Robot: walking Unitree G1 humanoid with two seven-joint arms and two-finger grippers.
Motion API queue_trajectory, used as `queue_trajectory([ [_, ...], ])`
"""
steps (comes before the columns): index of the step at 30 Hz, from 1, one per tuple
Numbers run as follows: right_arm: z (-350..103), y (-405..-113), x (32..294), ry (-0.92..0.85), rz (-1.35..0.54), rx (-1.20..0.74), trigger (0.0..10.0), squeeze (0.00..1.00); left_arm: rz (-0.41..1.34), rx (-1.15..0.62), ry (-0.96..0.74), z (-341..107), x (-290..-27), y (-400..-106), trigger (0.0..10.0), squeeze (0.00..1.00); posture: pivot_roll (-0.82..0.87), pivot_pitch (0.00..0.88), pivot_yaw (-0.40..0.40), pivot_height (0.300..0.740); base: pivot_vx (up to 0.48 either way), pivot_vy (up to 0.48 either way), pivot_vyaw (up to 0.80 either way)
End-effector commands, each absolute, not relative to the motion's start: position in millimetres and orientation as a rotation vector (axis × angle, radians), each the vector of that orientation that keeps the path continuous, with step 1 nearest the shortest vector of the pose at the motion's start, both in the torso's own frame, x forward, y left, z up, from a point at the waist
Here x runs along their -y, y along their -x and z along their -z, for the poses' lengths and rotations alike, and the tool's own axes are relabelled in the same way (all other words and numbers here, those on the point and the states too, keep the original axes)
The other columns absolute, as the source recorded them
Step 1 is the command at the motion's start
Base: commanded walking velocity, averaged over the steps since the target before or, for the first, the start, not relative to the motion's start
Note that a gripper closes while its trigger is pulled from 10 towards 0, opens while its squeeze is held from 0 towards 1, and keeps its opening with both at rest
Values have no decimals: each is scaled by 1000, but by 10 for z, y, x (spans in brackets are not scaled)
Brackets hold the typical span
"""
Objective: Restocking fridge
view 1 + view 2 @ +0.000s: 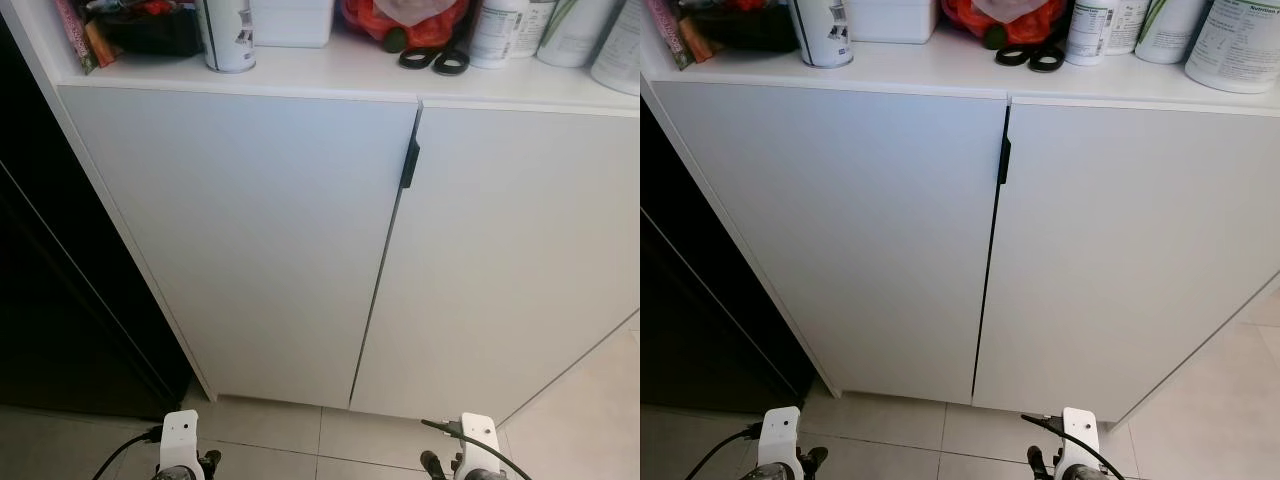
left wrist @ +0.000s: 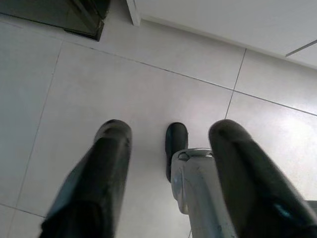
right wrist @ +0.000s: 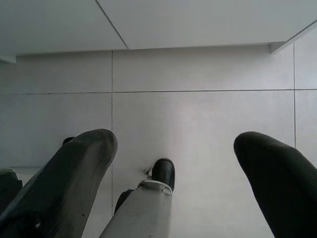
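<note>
Both your arms hang low in front of a white two-door cabinet (image 1: 250, 240), and neither holds anything. Your left gripper (image 2: 168, 163) points down at the pale tiled floor (image 2: 148, 84), its two black fingers (image 2: 94, 183) spread wide with nothing between them; beyond them you see one of the robot's own feet (image 2: 176, 144). Your right gripper (image 3: 173, 168) hangs the same way, fingers (image 3: 69, 178) wide apart and empty over the tiles.

Ahead of and above both grippers the cabinet's doors are closed, with a small black handle (image 1: 409, 163) at the seam between them, nearer your right gripper's side. Up on the cabinet top (image 1: 330, 75), well above the grippers, stand a white can (image 1: 227, 35) toward your left, a white box (image 1: 292, 22) beside it, a red bag (image 1: 405, 18), black-handled scissors (image 1: 434, 60) and several white tubs (image 1: 1243, 45) toward your right. To the outside of your left gripper, a dark, glossy tall unit (image 1: 60, 320) stands against the cabinet; you cannot tell from here whether it is the fridge.
</note>
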State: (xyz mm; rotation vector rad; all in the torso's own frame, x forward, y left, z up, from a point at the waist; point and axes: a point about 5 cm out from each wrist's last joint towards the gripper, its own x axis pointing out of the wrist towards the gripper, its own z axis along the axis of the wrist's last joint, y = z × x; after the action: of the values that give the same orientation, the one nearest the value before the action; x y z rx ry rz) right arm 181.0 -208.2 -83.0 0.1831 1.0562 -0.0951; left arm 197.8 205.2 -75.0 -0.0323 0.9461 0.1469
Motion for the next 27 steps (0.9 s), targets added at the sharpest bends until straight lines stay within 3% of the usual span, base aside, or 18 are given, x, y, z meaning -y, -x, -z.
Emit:
queue_trajectory([
  [1,836,-1797,2082,-200,107,-1055,10000,0,-134,-976,6,777,-2063,-1926,10000,1000,-23,0,-13,740,0,0,0],
  [6,834,-1800,2084,-196,104,-1057,10000,0,-140,-972,-1,773,-2067,-1933,10000,1000,-23,0,-14,740,0,0,0],
  [7,833,-1803,2085,-195,104,-1056,10000,0,-140,-971,2,772,-2066,-1935,10000,0,-22,0,-17,740,0,0,0],
  [23,830,-1809,2085,-201,108,-1054,10000,0,-149,-966,12,769,-2065,-1941,10000,0,-22,0,-18,740,0,0,0],
  [27,819,-1829,2094,-206,113,-1044,10000,0,-173,-969,41,769,-2054,-1947,10000,0,-21,0,-27,740,-266,248,0],
])
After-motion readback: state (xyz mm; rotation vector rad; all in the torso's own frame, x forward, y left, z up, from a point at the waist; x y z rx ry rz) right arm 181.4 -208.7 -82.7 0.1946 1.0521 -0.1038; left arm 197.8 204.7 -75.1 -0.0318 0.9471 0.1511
